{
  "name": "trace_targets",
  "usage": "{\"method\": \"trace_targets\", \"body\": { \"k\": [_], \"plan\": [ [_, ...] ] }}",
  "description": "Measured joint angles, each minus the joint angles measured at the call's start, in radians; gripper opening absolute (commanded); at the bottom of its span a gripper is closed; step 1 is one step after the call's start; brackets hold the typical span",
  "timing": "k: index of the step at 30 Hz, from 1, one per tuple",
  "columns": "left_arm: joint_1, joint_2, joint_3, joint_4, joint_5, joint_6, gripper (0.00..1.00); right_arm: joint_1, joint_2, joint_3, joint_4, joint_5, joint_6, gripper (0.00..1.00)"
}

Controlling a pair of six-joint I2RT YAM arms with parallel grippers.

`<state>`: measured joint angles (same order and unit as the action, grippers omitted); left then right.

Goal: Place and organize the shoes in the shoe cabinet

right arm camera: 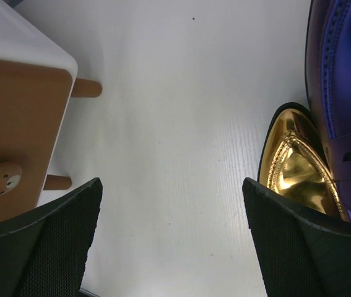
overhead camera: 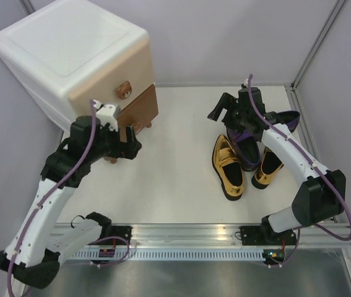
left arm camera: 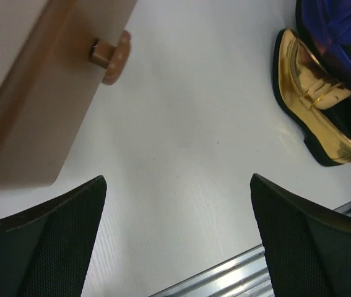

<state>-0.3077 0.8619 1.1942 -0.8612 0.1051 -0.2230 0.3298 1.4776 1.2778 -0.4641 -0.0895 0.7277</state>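
Note:
The white shoe cabinet (overhead camera: 70,55) stands at the back left, with a beige upper drawer and bear knob (overhead camera: 124,90). Its brown lower drawer (overhead camera: 143,110) appears shut. My left gripper (overhead camera: 129,142) is open and empty just in front of that drawer; the left wrist view shows the drawer front (left arm camera: 33,124) and its knob (left arm camera: 110,57). Two gold shoes (overhead camera: 228,166) (overhead camera: 267,168) and two purple shoes (overhead camera: 249,148) (overhead camera: 288,117) lie at the right. My right gripper (overhead camera: 221,111) is open and empty, hovering left of the shoes, with a gold toe (right arm camera: 299,167) and a purple shoe (right arm camera: 342,93) by its right finger.
The cabinet's short brown feet (right arm camera: 85,88) rest on the white table (overhead camera: 181,124). A metal rail (overhead camera: 225,238) runs along the near edge, also seen in the left wrist view (left arm camera: 237,272). Grey walls close in the back and sides.

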Motion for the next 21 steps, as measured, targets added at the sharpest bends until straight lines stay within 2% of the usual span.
{"method": "trace_targets", "body": {
  "k": [3, 6, 12, 21],
  "plan": [
    [-0.185, 0.121, 0.08, 0.0, -0.107, 0.027, 1.0, -0.023, -0.006, -0.007, -0.01, 0.0, -0.021, 0.98],
    [-0.262, 0.26, 0.161, 0.003, -0.209, 0.051, 0.99, -0.038, -0.015, -0.013, -0.021, 0.0, -0.042, 0.98],
    [-0.301, 0.481, 0.28, 0.005, -0.365, 0.152, 0.94, -0.06, -0.066, -0.042, -0.029, 0.0, -0.08, 0.98],
    [-0.303, 0.632, 0.327, 0.027, -0.448, 0.276, 0.77, -0.114, -0.129, -0.085, -0.03, 0.0, -0.101, 0.98]
  ]
}}
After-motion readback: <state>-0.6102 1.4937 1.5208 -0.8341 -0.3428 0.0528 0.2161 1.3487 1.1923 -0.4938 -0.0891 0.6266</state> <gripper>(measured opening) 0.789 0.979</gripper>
